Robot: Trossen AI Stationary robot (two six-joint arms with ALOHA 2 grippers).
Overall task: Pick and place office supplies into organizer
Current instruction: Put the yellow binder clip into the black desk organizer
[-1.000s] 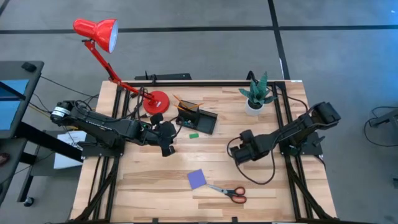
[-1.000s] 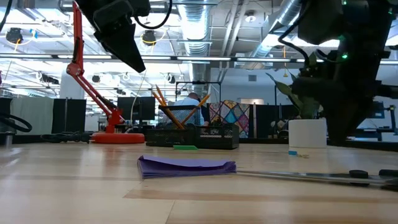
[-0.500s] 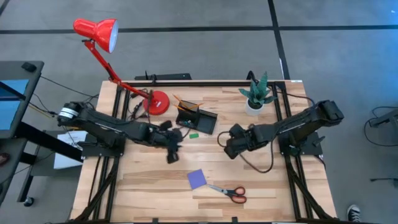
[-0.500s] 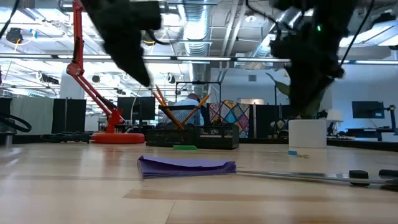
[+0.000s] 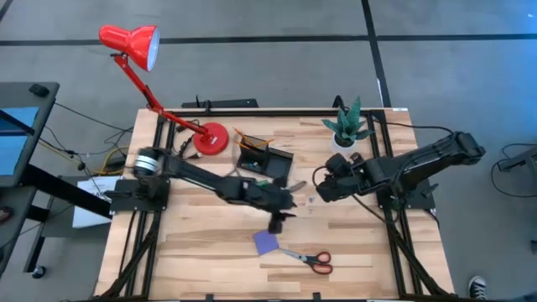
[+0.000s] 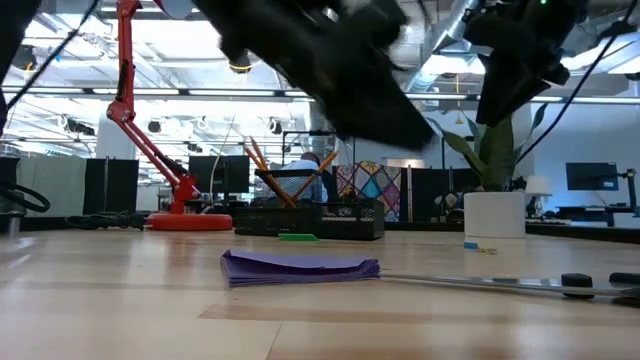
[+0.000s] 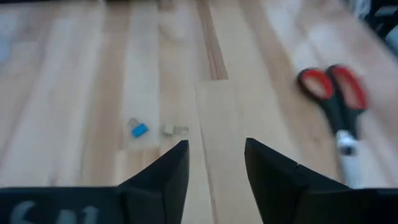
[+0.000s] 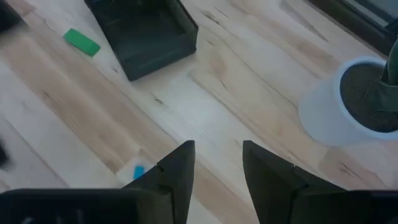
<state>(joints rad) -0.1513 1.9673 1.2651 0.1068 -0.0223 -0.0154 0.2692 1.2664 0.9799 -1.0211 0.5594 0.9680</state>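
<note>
pencils (image 5: 245,137) in organizer (image 5: 264,159); eraser (image 5: 262,179), notepad (image 5: 266,242), scissors (image 5: 307,258) left on bench. both tools spread, empty: left tool (image 5: 278,225), right tool (image 5: 320,192).

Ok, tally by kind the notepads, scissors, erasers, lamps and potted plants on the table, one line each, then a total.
purple notepad: 1
red-handled scissors: 1
green eraser: 1
red desk lamp: 1
potted plant: 1
Total: 5
</note>
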